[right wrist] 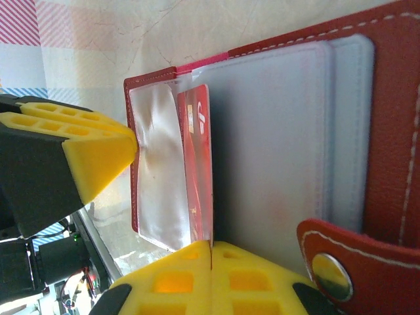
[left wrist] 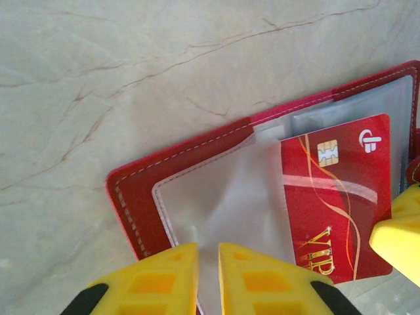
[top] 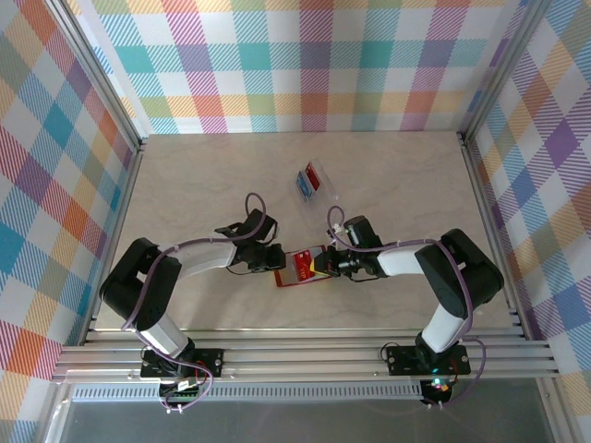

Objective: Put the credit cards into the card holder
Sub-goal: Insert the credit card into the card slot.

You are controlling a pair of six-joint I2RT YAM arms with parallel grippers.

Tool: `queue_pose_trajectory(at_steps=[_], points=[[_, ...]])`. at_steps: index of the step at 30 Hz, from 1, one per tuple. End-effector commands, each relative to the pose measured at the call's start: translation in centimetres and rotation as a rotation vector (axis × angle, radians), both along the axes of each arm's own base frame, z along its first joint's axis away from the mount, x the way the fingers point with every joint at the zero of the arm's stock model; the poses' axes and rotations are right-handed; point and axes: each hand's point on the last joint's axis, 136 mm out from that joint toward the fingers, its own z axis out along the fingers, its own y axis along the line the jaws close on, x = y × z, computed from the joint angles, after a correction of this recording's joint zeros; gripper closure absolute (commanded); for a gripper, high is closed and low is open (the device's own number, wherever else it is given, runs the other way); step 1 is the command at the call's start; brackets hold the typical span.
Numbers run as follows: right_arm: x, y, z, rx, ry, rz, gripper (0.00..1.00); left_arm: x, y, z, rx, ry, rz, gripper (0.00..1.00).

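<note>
The card holder (top: 297,269), a red wallet, lies open on the table between my two grippers. Its clear inner sleeve (left wrist: 223,190) is puckered toward my left gripper (left wrist: 209,252), whose jaws stand nearly together, about to close on the holder's edge. A red credit card (left wrist: 335,197) with a chip and gold "VIP" lettering sits partly inside the sleeve's mouth. My right gripper (right wrist: 211,248) is shut on that card (right wrist: 197,164), seen edge-on against the holder's pale slots (right wrist: 275,131). A snap tab (right wrist: 331,269) hangs near the right fingers.
A clear plastic case (top: 316,183) holding a blue card and a red card lies on the table behind the card holder. Plaid walls and metal rails enclose the marbled tabletop (top: 416,185), and both arms reach in from the near edge.
</note>
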Motion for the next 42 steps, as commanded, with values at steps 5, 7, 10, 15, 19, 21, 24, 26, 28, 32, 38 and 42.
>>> queue_pose_trajectory(at_steps=[5,7,10,15,19,21,24,26,28,32,38,42], points=[[-0.8,0.2,-0.6,0.007,0.031,0.026,1.00,-0.9,2.1,0.1,0.077,0.009,0.025,0.92],[-0.8,0.3,-0.4,0.015,0.027,0.029,1.00,-0.9,2.5,-0.3,0.101,0.013,0.025,0.95],[-0.8,0.5,0.0,0.035,0.026,0.038,1.00,-0.9,2.4,-1.0,0.112,0.026,0.018,0.96],[-0.6,0.9,0.5,0.064,0.027,0.045,1.00,-1.1,2.7,-2.3,0.145,0.058,0.012,0.98],[-0.4,1.1,0.8,0.090,0.029,0.048,1.00,-1.4,3.3,-2.6,0.175,0.059,0.016,0.98],[-0.4,1.2,0.8,0.100,0.035,0.049,1.00,-1.5,3.5,-2.8,0.187,0.062,0.015,0.98],[-0.1,1.5,0.7,0.117,0.040,0.051,1.00,-1.7,3.7,-3.1,0.195,0.067,0.015,0.98],[0.0,1.7,0.8,0.133,0.045,0.053,1.00,-1.9,3.9,-3.3,0.209,0.070,0.012,0.98],[0.1,1.8,1.0,0.142,0.045,0.054,1.00,-1.9,4.2,-3.5,0.226,0.072,0.013,0.98],[0.2,2.0,1.5,0.160,0.040,0.055,1.00,-2.1,4.4,-3.8,0.236,0.077,0.011,0.98],[0.0,1.8,1.8,0.161,0.031,0.056,1.00,-2.0,4.4,-4.0,0.242,0.081,0.012,0.98],[-0.2,1.7,1.9,0.163,0.029,0.057,1.00,-2.0,4.4,-4.2,0.243,0.085,0.012,0.98]])
